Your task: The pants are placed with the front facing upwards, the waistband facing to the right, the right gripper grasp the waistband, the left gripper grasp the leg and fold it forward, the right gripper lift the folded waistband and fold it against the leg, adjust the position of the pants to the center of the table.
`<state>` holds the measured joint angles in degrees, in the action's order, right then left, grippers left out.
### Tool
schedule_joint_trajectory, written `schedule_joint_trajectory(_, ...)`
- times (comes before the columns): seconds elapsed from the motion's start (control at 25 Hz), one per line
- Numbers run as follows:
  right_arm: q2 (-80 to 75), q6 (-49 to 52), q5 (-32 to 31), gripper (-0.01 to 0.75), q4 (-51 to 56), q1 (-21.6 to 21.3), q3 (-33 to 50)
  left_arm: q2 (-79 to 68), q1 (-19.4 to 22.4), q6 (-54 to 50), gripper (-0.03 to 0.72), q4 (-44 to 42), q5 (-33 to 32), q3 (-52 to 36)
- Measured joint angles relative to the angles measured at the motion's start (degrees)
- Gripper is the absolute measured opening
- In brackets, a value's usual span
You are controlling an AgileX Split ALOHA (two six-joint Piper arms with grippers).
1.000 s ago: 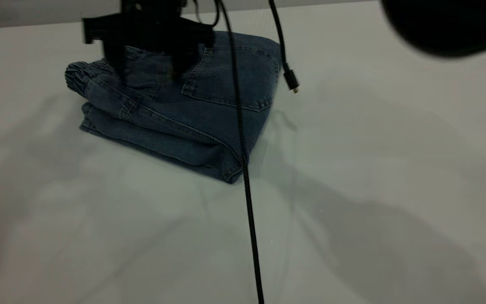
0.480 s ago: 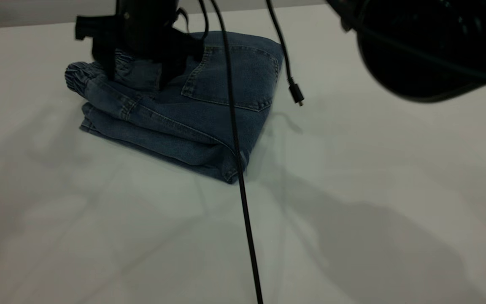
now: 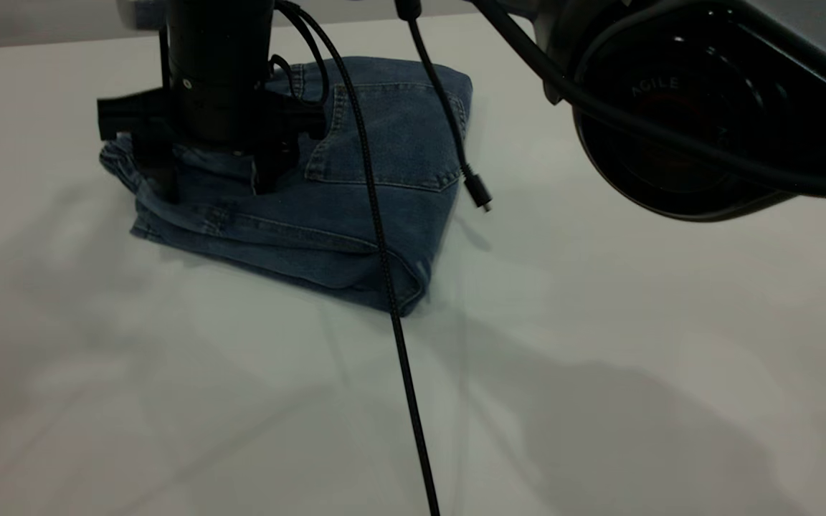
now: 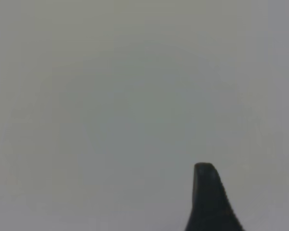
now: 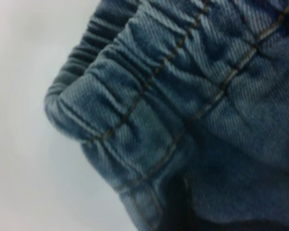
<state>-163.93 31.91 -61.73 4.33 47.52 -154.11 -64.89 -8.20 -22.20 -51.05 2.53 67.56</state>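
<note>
Both folds look done: pants (image 3: 355,193) lie as a compact bundle, back pocket up, on the table (image 3: 599,358). Right gripper (image 3: 212,188) presses down on the waistband (image 5: 111,101), fingers spread apart. Left gripper (image 4: 209,202): grip unclear. Remaining, probably: centring.

A long black cable (image 3: 384,272) with a woven skin hangs down just beside the right pincer (image 3: 212,190), on the side toward the right of the outside view. It runs from above the pincer, past it, and on down to the near edge of the view. A thinner black cable (image 3: 449,122) hangs a bit farther from the pincer on that same side. It ends in a small plug (image 3: 481,197), about level with the pincer's tips. Behind the pincer is a strip of grey wall (image 3: 26,21). A big soft shadow (image 3: 635,430) lies well away from the pincer, nearer the camera.
</note>
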Motion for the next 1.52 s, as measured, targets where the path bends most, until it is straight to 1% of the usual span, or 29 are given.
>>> schedule_joint_trajectory(0.12, 0.0, -0.6, -2.2, 0.49, -0.5, -0.1, 0.0, 0.3, 0.0, 0.0, 0.384, 0.0, 0.1, 0.0)
schedule_joint_trajectory(0.32, 0.1, -6.9, -8.3, 0.49, -1.0, -0.1, 0.0, 0.5, 0.0, 0.1, 0.384, 0.0, 0.0, 0.0)
schedule_joint_trajectory(0.8, 0.1, -16.6, -8.4, 0.49, 8.2, -0.1, 0.1, 0.5, 0.0, 0.3, 0.384, -0.1, 0.0, 0.0)
schedule_joint_trajectory(1.0, 1.7, -19.5, -8.5, 0.486, 8.4, -0.1, 0.2, 0.5, 0.0, 0.5, 0.384, -1.4, -0.2, 0.0)
schedule_joint_trajectory(1.24, 5.1, -21.2, -8.4, 0.458, 5.8, -0.1, 0.2, 0.5, 0.0, 0.5, 0.384, -1.8, -0.5, 0.0)
schedule_joint_trajectory(1.52, 12.5, -25.4, -8.4, 0.452, 12.4, 0.0, 0.5, 0.5, 0.0, 0.6, 0.384, -1.8, -0.6, 0.0)
